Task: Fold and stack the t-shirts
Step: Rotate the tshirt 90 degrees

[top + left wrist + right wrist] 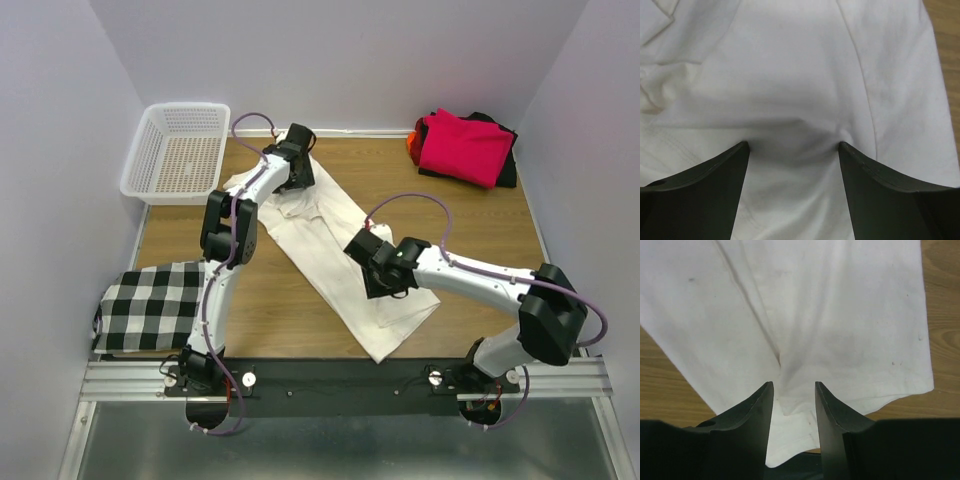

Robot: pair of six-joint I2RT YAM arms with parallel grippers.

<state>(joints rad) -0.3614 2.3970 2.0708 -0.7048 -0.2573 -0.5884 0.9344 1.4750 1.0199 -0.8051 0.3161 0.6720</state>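
Cream shirt (322, 252): long axis diagonal, far-left to near-right. Left end effector (794, 146) open wide on far end; right end effector (794, 385) part-open astride near-end crease.

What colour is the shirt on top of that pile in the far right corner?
Magenta-red. The top shirt shows best in the top external view.
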